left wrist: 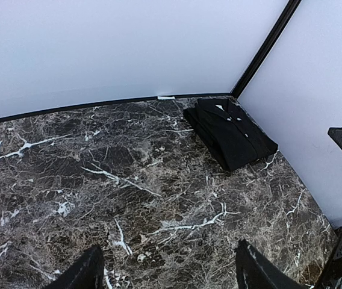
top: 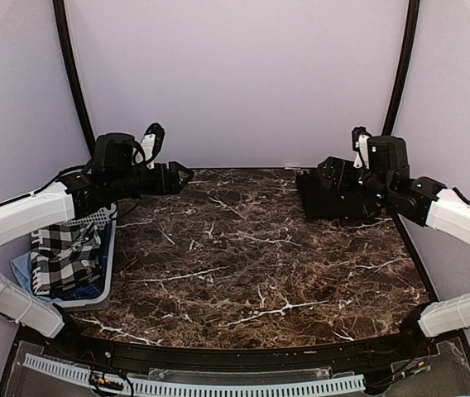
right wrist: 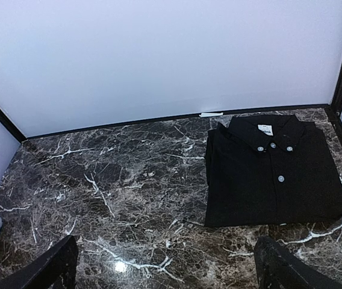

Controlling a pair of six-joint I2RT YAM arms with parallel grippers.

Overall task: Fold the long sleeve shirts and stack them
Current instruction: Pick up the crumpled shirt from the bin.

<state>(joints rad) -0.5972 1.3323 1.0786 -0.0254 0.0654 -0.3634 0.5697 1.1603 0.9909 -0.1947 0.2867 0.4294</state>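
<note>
- At the left edge of the table, the check shirt (top: 65, 255) lies bunched in a white basket (top: 109, 256).
- The left gripper (top: 182, 175) is partly open and empty. The shirt lies behind it, toward the near left corner.
- I think the left arm should fetch it, since it is much nearer.
- The right gripper (right wrist: 166, 241) is open too, by a folded black shirt (right wrist: 273, 174) in the far right corner.

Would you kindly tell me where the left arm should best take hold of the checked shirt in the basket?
Probably pinch a raised fold near the middle of the checked shirt, coming straight down with the left pincer: it lies crumpled in the white basket, whose walls block any sideways approach.
</note>
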